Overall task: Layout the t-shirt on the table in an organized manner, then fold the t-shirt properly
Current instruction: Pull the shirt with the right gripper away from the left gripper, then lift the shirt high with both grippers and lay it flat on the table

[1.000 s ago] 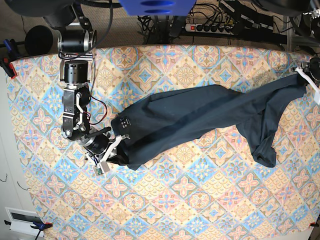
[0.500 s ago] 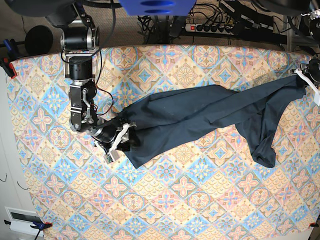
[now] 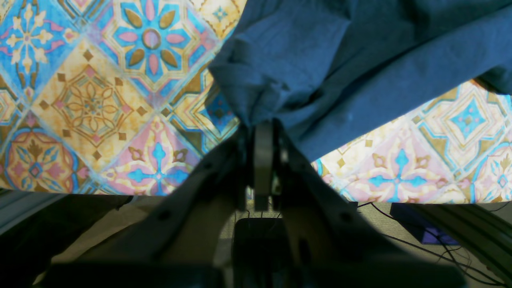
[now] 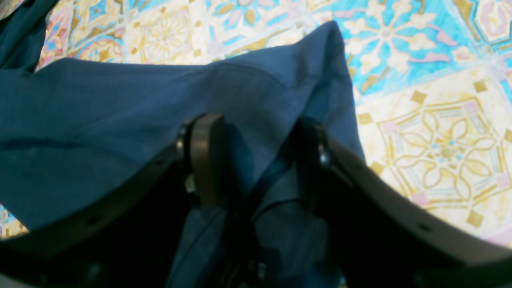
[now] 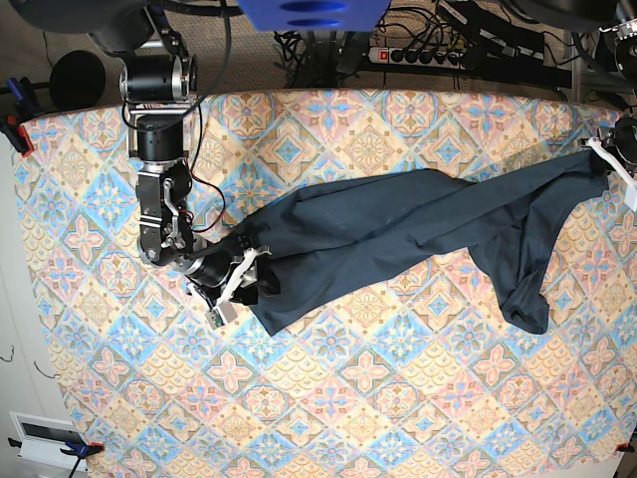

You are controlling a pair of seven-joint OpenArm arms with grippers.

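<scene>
The left gripper has its jaws pressed together, pinching the t-shirt at the desk's 3 o'clock edge. The right gripper has its jaws spread, straddling cloth at 9 o'clock.

A white power strip with black cables lies on the floor beyond the far edge. A white box sits near left.

I work in what looks like a robotics lab or test room. My worktop wears a pastel tiled cloth held at its corners by clamps. Behind its far edge a power strip lies among tangled black cables on a carpeted floor, beside metal frame bars.
</scene>
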